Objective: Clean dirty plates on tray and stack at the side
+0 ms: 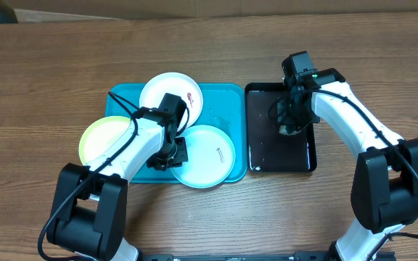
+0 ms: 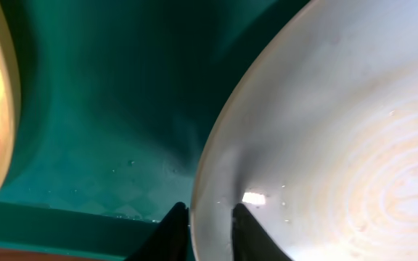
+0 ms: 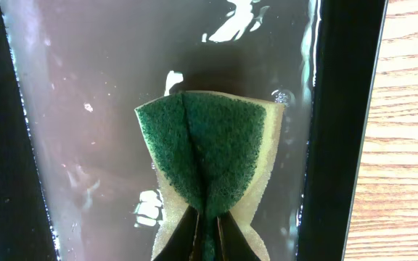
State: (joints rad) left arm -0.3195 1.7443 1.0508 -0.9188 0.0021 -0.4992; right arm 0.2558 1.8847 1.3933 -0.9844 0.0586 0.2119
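Though vague overhead, sponge (image 3: 207,156) in end effector (image 3: 207,226).

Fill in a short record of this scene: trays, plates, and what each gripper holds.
teal tray: holds three plates
white plate: back, red smear
yellow-green plate: left, over the rim
aqua plate: front right, small mark
left gripper: closing on aqua plate's rim
black tray: wet, right of teal tray
right gripper: shut on sponge, over black tray

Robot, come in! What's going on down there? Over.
Left gripper closing on aqua plate, at rim. Right gripper squeezing sponge in black tray. Nothing blocking.
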